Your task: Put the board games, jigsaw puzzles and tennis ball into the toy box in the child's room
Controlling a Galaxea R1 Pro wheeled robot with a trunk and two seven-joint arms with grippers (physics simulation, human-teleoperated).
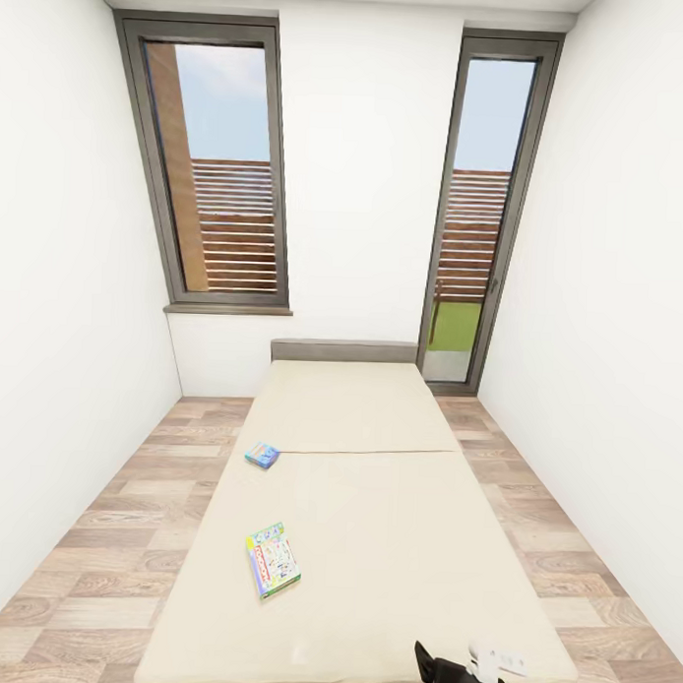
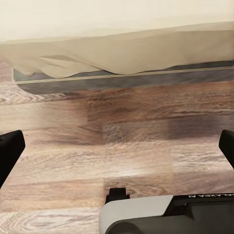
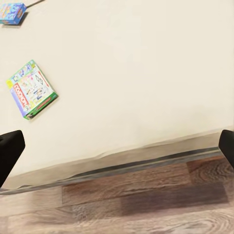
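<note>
The right claw (image 3: 117, 146) hung wide open and empty over the foot of the beige-covered bed (image 1: 394, 540); ahead of it, well apart, lay the pale green multicoloured cardboard game box (image 3: 31, 89), the small blue box (image 3: 11, 13) beyond. Likely light and stiff, best pinched across an edge.

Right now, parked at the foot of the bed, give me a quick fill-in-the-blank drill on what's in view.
1. The number of board games lying on the bed is ____.
2. The small blue box lies nearer the ____ than the pale green multicoloured box does.
3. The fingers of the right hand stand wide ____, holding nothing.
4. Below the left hand lies the ____ floor.

Missing words: two; headboard; apart; wooden
</note>
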